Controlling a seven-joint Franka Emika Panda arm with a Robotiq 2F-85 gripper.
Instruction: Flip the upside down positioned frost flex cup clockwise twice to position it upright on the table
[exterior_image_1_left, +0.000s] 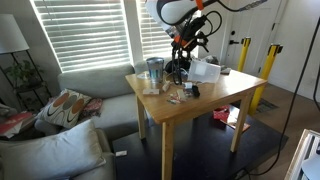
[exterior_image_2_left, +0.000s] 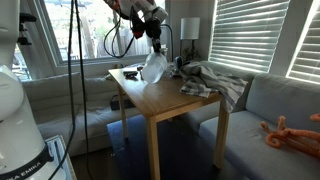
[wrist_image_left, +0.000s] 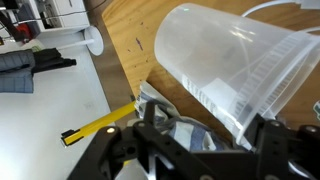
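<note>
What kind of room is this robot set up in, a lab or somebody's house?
Most likely a living room in a home: a grey sofa with a patterned cushion, slatted blinds over the windows, and a shaded lamp.

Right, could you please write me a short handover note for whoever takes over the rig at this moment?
Pincer: jaws stand wide, right by the frost flex cup; I cannot tell whether they grip it.
Cup: tipped well over, about on its side, above the table, near the grey tumbler.
Done: the cup appears partway through the flip.
Left: turn it fully upright on the table, then let go.
</note>
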